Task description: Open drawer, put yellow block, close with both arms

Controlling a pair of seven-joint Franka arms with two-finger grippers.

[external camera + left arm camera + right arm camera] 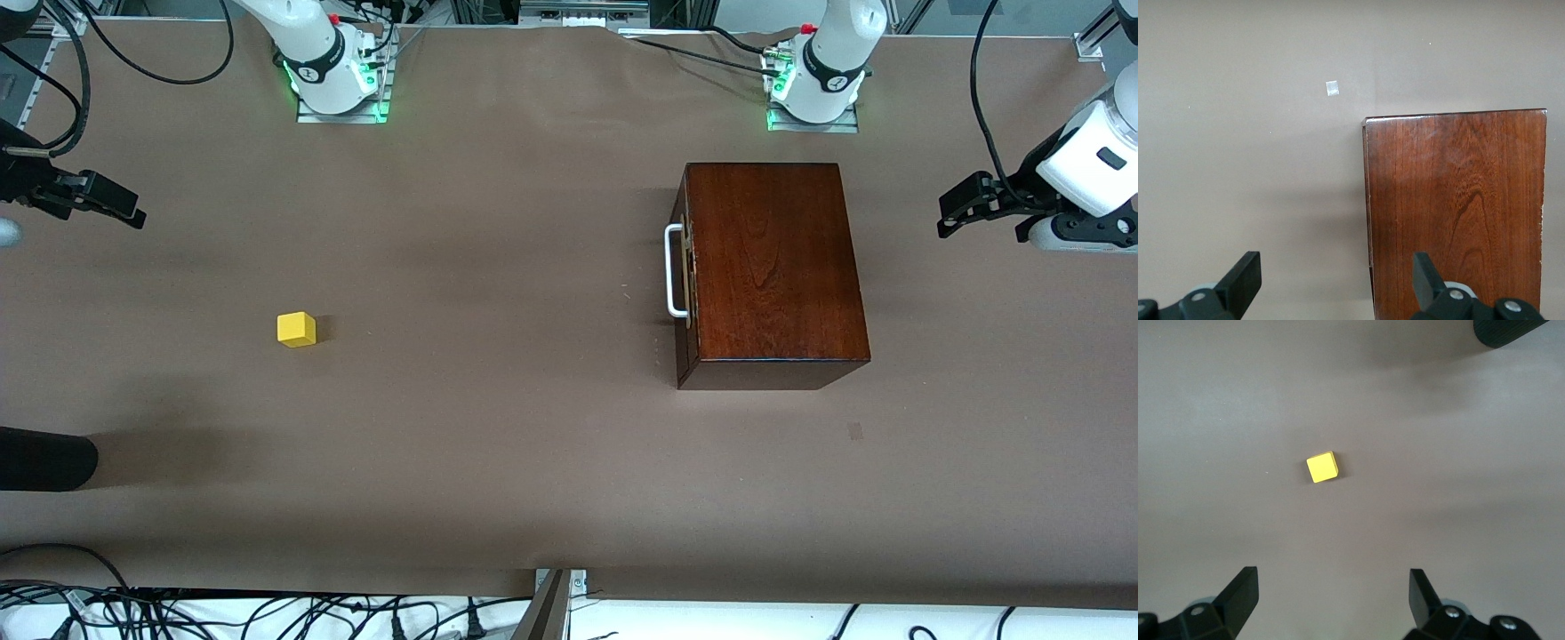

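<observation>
Front view: drawer (pixel 683 271) apparently shut, yellow block (pixel 296 329) well apart.

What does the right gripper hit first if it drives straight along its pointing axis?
Probably bare table. The right gripper, fingers open, points down at the mat; the yellow block lies just ahead of its line, so depth is uncertain.

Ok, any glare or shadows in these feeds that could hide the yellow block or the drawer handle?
Front view: the yellow block stands out sharply with a short shadow beside it; the white handle reads clearly against the dark box, whose top shows only faint sheen. Right wrist view: block crisp, soft shadow bands on the table. Left wrist view: mild glare along the box edge; handle unseen.
</observation>
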